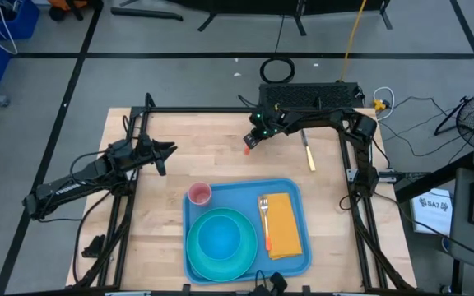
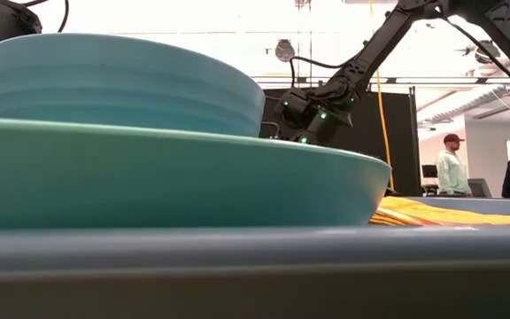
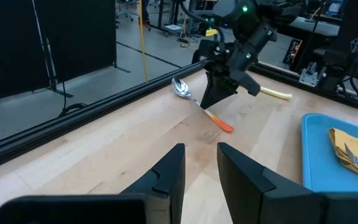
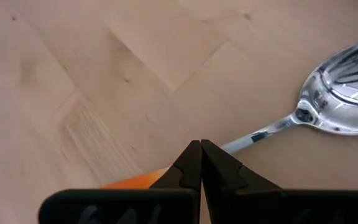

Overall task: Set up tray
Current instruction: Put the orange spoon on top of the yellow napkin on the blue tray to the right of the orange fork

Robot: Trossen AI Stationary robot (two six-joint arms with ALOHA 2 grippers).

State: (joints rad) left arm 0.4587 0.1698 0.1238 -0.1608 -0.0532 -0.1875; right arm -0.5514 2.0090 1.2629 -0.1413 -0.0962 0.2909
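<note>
The tray (image 1: 296,193) sits on the tabletop (image 1: 196,148) at the near edge, mostly loaded: teal plate (image 1: 194,255) with a blue bowl (image 1: 220,238) stacked on it, pink cup (image 1: 199,194) in the tray's far-left corner, yellow-orange napkin (image 1: 285,226) on the right side with a fork (image 1: 264,220) lying along its left edge. The low view confirms bowl on plate, with the napkin just beside. Still off the tray: a spoon (image 3: 194,102) with an orange handle and a knife (image 1: 309,153) with a pale handle, both on bare wood beyond the tray, the knife well apart from the spoon. The right gripper (image 4: 200,163) is down at the spoon, fingers pressed together by the handle where orange meets metal, with nothing between them; the spoon's bowl looks to rest on the wood in the left wrist view. The left gripper (image 3: 199,168) waits over the tabletop's left side, fingers a little apart, nothing between them. Judgement: task is well past halfway; spoon is the step in hand, then the knife remains.
</note>
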